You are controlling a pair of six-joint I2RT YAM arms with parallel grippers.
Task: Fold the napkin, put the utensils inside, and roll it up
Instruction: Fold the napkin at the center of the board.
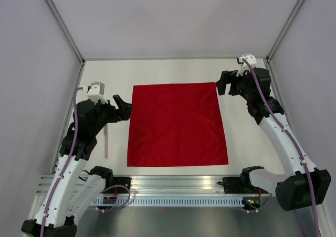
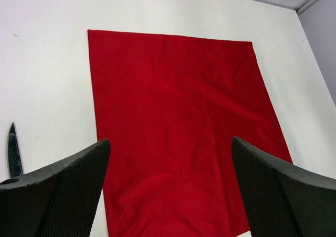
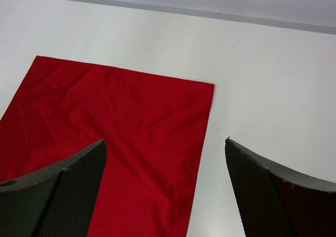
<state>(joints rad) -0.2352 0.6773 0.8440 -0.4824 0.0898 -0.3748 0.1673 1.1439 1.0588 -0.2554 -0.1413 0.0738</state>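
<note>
The red napkin (image 1: 177,124) lies flat and unfolded in the middle of the white table. It also shows in the left wrist view (image 2: 178,116) and the right wrist view (image 3: 115,127). My left gripper (image 1: 124,108) is open and empty, hovering at the napkin's left edge (image 2: 169,142). My right gripper (image 1: 222,84) is open and empty, hovering over the napkin's far right corner (image 3: 165,142). One pale utensil (image 1: 105,142) lies on the table left of the napkin, partly under my left arm. Its tip shows in the left wrist view (image 2: 13,153). I see no other utensils.
Grey walls and metal frame posts (image 1: 62,22) enclose the table on the left, the right and the far side. A metal rail (image 1: 178,187) with the arm bases runs along the near edge. White table (image 1: 247,137) shows right of the napkin.
</note>
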